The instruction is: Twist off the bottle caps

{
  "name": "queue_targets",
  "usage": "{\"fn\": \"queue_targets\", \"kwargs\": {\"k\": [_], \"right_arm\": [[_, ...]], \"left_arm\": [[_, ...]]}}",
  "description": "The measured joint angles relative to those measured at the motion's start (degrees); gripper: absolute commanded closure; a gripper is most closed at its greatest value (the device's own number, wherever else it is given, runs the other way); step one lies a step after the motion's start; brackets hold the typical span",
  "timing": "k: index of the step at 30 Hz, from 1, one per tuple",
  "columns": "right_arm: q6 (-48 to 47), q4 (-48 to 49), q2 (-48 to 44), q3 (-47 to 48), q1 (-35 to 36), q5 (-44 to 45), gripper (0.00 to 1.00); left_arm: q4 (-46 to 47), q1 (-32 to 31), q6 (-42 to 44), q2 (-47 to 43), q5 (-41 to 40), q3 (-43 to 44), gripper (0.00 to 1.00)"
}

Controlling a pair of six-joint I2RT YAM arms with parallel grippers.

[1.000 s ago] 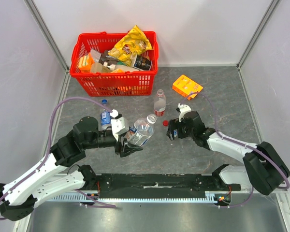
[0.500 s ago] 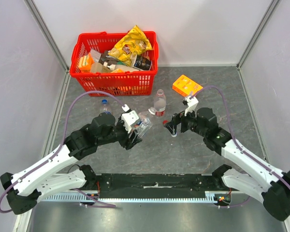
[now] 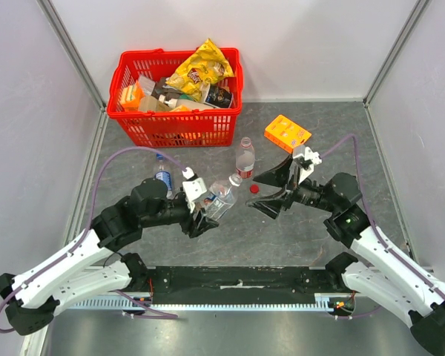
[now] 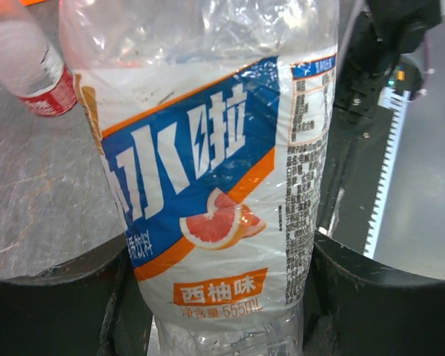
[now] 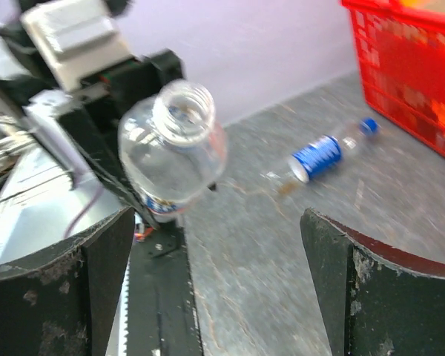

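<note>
My left gripper [image 3: 206, 208] is shut on a clear bottle [image 3: 216, 197] with a blue and orange label, holding it tilted above the table; the label fills the left wrist view [image 4: 208, 193]. Its mouth [image 5: 182, 104] is open, with no cap on it. My right gripper [image 3: 258, 194] is open and empty, its jaws wide apart and facing that mouth from a short way off [image 5: 222, 297]. A red cap [image 3: 254, 188] lies on the table. A red-labelled bottle [image 3: 245, 157] stands behind. A blue-labelled bottle [image 3: 163, 176] with a blue cap [image 5: 368, 126] lies at the left.
A red basket [image 3: 176, 127] full of snack packets stands at the back left. An orange box [image 3: 287, 133] lies at the back right. White walls close in the grey table on three sides. The black base rail [image 3: 237, 280] runs along the near edge.
My right arm has lifted and turned its gripper to the left, its jaws now spread wide towards the bottle. My left gripper has carried the bottle down a little.
</note>
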Motion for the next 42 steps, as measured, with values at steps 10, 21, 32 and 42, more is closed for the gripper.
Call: {"fn": "queue_targets", "kwargs": {"k": [10, 21, 32, 42], "right_arm": [[20.76, 33.18, 6.99, -1.25, 0.07, -10.45, 0.02], [32.11, 50.95, 12.26, -1.95, 3.74, -10.51, 0.04], [31.28, 50.31, 13.51, -1.95, 8.17, -8.66, 0.14], [28.72, 46.86, 15.30, -1.46, 10.78, -6.75, 0.40]], "left_arm": [[3.10, 0.11, 1.90, -3.13, 13.35, -1.29, 0.78], [4.57, 0.11, 2.34, -3.21, 19.58, -1.79, 0.77], [4.59, 0.13, 2.36, -2.95, 20.81, -1.92, 0.77], [4.59, 0.13, 2.36, -2.29, 20.94, -1.95, 0.77]]}}
